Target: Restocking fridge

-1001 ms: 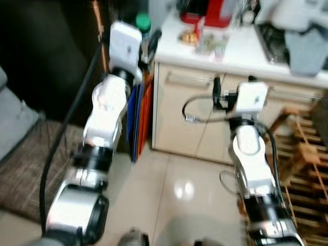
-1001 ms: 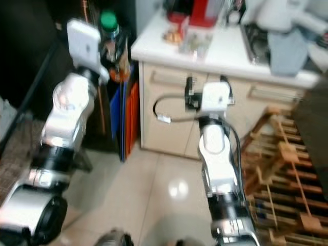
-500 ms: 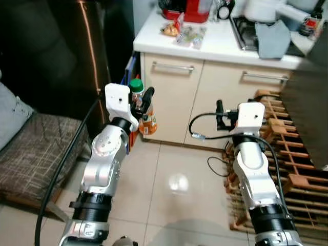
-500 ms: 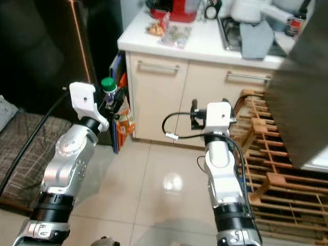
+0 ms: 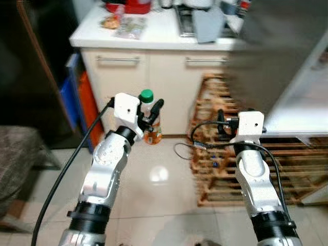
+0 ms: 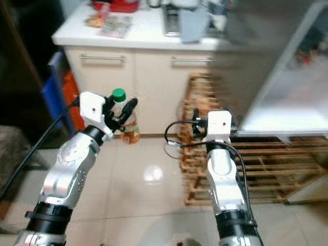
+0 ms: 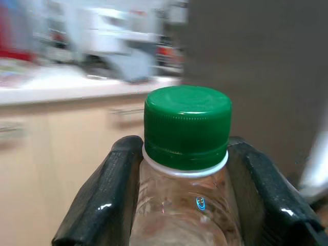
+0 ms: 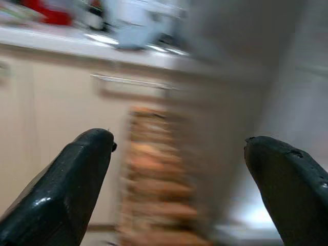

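The left gripper [image 5: 149, 114] is holding a clear bottle [image 5: 150, 123] with a green cap [image 7: 186, 126] up in the air above the shiny tile floor [image 5: 159, 179], and its two black fingers [image 7: 107, 197] are squeezing the bottle's neck from both sides, right under the cap. The right gripper [image 8: 179, 174] is sitting in the air with its fingers spread wide apart and nothing between them, pointing toward the cream cabinet [image 5: 154, 82], a wooden rack [image 5: 215, 164] and the big grey side of the fridge.
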Motion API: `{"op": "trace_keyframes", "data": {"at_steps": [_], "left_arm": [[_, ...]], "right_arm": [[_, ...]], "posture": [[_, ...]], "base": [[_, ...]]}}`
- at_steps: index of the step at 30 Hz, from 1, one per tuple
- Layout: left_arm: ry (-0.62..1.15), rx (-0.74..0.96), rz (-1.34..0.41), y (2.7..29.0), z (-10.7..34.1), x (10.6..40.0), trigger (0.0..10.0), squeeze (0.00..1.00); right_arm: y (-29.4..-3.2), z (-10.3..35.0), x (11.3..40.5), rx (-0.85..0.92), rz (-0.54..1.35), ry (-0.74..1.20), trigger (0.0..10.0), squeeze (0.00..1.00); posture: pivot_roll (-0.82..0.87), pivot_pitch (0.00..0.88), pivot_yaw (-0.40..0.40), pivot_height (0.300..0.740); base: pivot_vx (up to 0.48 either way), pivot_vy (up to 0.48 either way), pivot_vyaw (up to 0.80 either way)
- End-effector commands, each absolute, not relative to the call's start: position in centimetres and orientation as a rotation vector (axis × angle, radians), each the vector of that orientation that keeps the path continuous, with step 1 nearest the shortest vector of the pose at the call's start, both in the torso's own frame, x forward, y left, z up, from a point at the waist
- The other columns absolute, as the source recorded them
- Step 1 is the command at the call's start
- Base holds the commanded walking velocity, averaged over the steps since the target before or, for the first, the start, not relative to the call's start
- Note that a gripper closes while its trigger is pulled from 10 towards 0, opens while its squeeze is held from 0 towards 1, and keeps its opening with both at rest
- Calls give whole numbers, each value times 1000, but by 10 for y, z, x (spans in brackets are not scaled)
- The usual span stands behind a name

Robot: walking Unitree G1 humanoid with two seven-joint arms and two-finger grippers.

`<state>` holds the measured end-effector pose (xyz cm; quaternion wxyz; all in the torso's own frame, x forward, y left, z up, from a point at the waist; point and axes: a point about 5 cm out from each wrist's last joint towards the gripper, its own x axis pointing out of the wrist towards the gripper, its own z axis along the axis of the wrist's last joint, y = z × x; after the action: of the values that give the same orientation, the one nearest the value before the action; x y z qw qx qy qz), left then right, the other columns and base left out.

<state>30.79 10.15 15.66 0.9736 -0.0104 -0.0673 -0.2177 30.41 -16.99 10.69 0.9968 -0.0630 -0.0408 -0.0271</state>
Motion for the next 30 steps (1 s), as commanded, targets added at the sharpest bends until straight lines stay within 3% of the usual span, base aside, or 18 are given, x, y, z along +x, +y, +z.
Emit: {"op": "trace_keyframes", "data": {"at_steps": [1,5,14,21,30], "left_arm": [[-174,-20,-482,95,166,309,10000,0],[-148,-18,-457,100,161,314,10000,0],[-115,29,-415,103,153,320,10000,0],[-92,39,-423,100,148,322,10000,0],[-130,26,-496,89,151,318,10000,0]], "right_arm": [[-172,108,304,-93,-66,-84,10000,0],[-175,106,305,-62,-89,-75,10000,0],[-180,102,304,-56,-108,-60,10000,0],[-181,101,303,-66,-116,-58,10000,0],[-178,102,301,-107,-99,-73,10000,0]], "posture": [[-56,0,1,740],[-58,0,2,740],[-63,0,4,740],[-64,0,3,740],[-73,0,7,740]], "base": [[0,412,-781],[0,480,-781],[0,0,-781],[331,-324,-779],[349,-326,-196]]}}
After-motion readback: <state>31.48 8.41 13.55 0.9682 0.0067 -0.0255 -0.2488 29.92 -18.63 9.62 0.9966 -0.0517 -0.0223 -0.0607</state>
